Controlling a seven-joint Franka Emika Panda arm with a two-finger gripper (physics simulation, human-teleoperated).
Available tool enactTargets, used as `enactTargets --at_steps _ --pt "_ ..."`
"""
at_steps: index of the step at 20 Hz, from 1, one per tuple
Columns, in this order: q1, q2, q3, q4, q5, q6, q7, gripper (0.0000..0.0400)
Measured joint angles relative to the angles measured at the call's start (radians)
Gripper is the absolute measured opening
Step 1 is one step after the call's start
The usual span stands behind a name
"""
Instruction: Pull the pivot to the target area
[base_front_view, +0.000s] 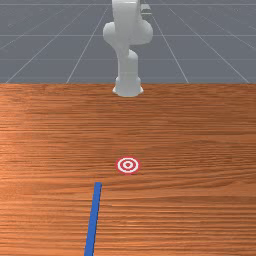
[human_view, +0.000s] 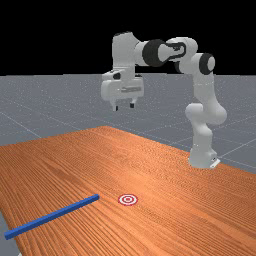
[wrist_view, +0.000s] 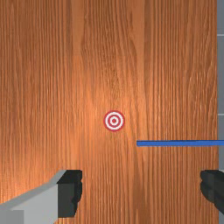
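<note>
- my white two-finger gripper (human_view: 124, 106) hangs spread;
- an off-centre pull could swing the long, straight, plastic-looking blue bar (human_view: 52, 216) past the round red-and-white target (human_view: 128, 200)

Orange-brown wood table (human_view: 165, 175); grey floor (human_view: 45, 105)

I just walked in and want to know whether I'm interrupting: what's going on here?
Nothing is being handled at this moment. The robot's gripper hangs above the table with its fingers apart and nothing between them. A long blue bar, probably the pivot to be pulled, lies with one end near the red-and-white target but not touching it; its other end sticks out past the table's edge. So the bar is not on the target yet.
</note>
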Motion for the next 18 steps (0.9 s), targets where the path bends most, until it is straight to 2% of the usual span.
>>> enactTargets --at_steps 3,7,9,10,11,12,14,18 --pt "0.0 0.003 0.0 0.001 0.0 -0.002 0.0 0.04" --pt "-0.001 -0.022 0.0 -0.048 0.001 0.059 -0.001 0.04" --pt "-0.005 -0.008 0.007 -0.022 -0.002 0.028 -0.076 0.04" --pt "-0.004 -0.006 0.008 -0.017 -0.002 0.023 -0.084 0.0243" --pt "-0.004 -0.006 0.009 -0.012 -0.002 0.018 -0.089 0.0148" --pt "-0.007 -0.006 0.015 -0.011 -0.004 0.019 -0.14 0.009" --pt "0.0 -0.028 0.01 -0.043 -0.002 0.027 -0.079 0.0033" --pt "0.014 -0.085 -0.005 -0.119 0.001 0.046 0.185 0.0005"
